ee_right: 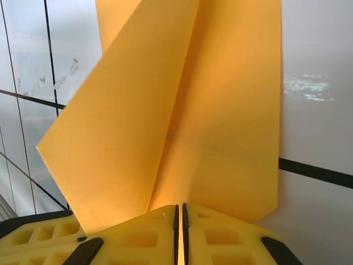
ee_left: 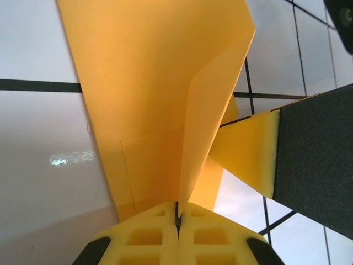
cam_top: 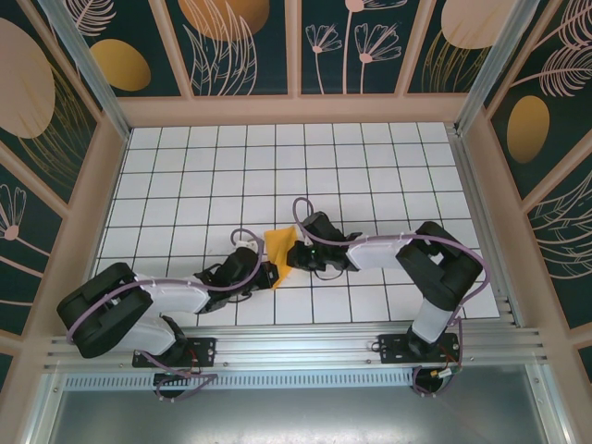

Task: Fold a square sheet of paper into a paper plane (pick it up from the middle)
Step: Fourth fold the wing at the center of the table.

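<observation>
The square sheet of paper [cam_top: 280, 244] is orange-yellow and folded into a creased, pointed wedge with standing flaps. It lies on the white grid table [cam_top: 231, 176], near the front middle. My left gripper [cam_top: 269, 274] is shut on the paper's near end. In the left wrist view its yellow jaws [ee_left: 177, 214] pinch the paper [ee_left: 149, 94] along a fold. My right gripper [cam_top: 297, 252] is slightly open at the paper, on the right. In the right wrist view the paper [ee_right: 220, 110] lies beyond its slightly parted fingertips [ee_right: 180, 214].
The right gripper's yellow finger [ee_left: 248, 149] and its black pad show beside the paper in the left wrist view. Patterned dark walls [cam_top: 240, 42] and a wooden frame enclose the table. An aluminium rail [cam_top: 305, 347] carries both arm bases at the near edge.
</observation>
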Robot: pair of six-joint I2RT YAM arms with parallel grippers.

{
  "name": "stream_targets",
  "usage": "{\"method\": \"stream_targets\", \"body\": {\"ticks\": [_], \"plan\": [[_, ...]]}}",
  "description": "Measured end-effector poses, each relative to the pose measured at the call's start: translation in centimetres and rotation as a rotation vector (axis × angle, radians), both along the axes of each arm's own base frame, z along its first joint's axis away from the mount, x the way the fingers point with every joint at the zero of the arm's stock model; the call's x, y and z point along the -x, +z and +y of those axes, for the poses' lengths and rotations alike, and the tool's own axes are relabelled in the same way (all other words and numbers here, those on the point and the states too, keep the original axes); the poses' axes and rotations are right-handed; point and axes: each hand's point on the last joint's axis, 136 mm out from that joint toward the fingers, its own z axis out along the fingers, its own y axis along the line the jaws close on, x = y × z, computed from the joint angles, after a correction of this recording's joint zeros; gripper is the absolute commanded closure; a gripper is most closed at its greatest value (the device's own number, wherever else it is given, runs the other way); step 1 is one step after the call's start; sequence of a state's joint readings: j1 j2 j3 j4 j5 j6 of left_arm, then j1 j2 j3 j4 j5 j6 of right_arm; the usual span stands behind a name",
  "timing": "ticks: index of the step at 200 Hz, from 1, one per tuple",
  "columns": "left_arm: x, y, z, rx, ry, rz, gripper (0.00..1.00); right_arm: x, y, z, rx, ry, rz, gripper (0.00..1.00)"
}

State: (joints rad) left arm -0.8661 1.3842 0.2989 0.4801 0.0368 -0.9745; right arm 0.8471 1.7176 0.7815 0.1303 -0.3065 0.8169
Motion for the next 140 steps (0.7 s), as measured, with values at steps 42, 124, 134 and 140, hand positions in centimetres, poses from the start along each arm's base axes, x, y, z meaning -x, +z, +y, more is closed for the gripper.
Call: {"method": "stream_targets", "body": {"ticks": [42, 124, 134, 140], "plan": [[0.8, -0.6, 0.8, 0.065, 0.046, 0.03, 0.96, -0.5, 1.7, 0.9, -0.032, 0.012, -0.029, 0.86], [1.4, -0.8, 1.5, 0.142, 0.089, 0.046, 0.92, -2.0, 4.5, 4.1, -0.114, 0.069, -0.064, 0.87], [1.4, -0.7, 1.5, 0.145, 0.091, 0.046, 0.92, -2.1, 4.0, 4.3, -0.109, 0.074, -0.056, 0.87], [1.4, -0.7, 1.5, 0.147, 0.09, 0.045, 0.92, -2.1, 3.7, 4.4, -0.104, 0.076, -0.049, 0.87]]}}
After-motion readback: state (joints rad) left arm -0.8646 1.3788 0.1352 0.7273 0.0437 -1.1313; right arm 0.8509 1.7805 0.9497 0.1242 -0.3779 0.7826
